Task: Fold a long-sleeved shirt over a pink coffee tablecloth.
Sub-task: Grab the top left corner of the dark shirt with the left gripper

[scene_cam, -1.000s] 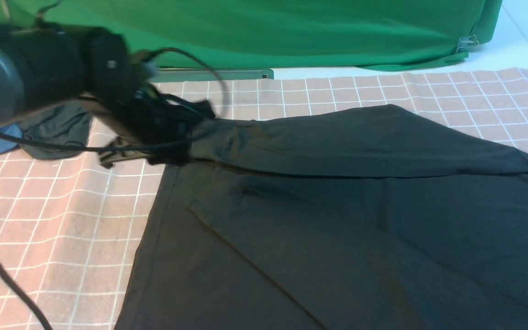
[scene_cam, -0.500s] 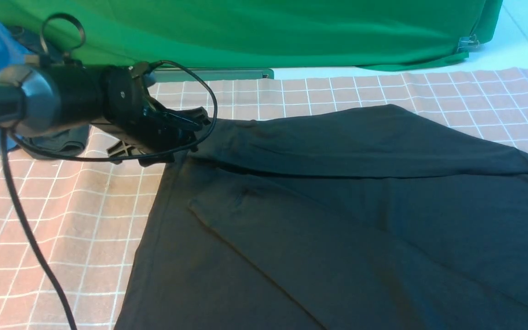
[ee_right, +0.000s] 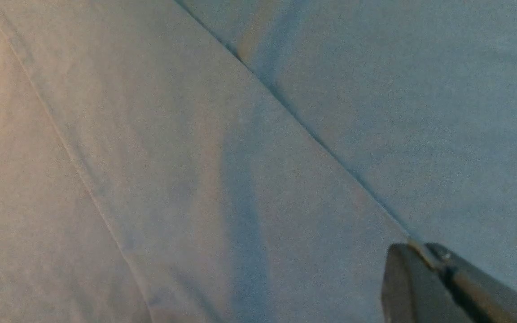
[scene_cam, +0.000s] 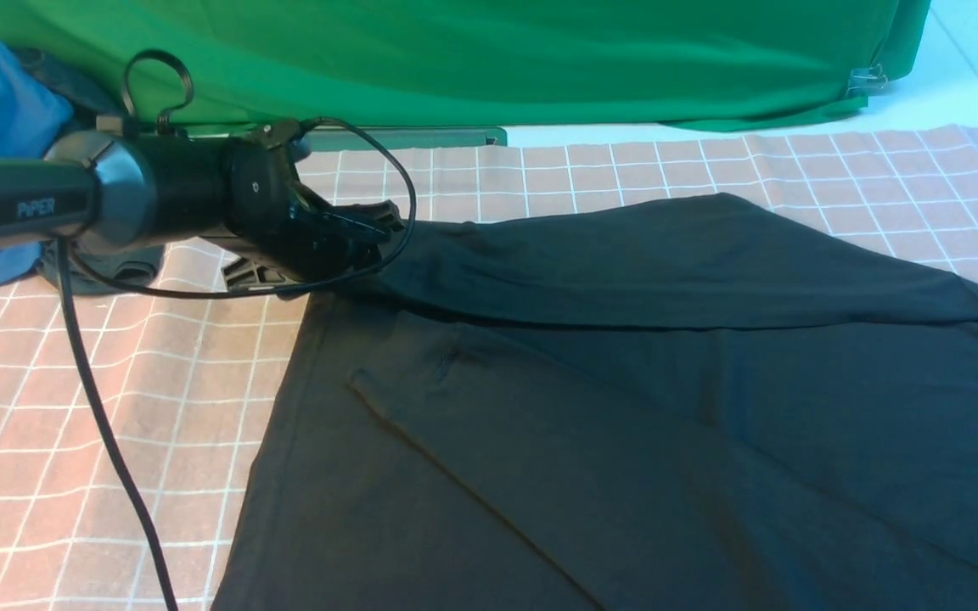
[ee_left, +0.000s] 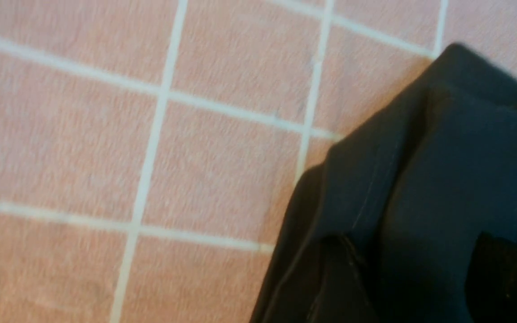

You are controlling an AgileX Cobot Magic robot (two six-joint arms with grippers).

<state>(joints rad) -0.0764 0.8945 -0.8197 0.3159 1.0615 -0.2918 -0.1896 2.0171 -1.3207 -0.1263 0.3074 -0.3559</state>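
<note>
I am looking at the left gripper (scene_cam: 377, 231) sitting low at the sleeve's end, jaws parted.
The long-sleeved shirt (scene_cam: 625, 407) is lying spread on the pink coffee tablecloth (scene_cam: 98, 399), filling the middle and right of the front view. One sleeve (scene_cam: 667, 263) is lying folded across its far edge and reaching left. The cuff is resting between the left fingers (ee_left: 335, 278), which are standing apart. The right gripper (ee_right: 424, 264) is hanging high over the shirt fabric with jaws pressed together, gripping nothing I can see.
</note>
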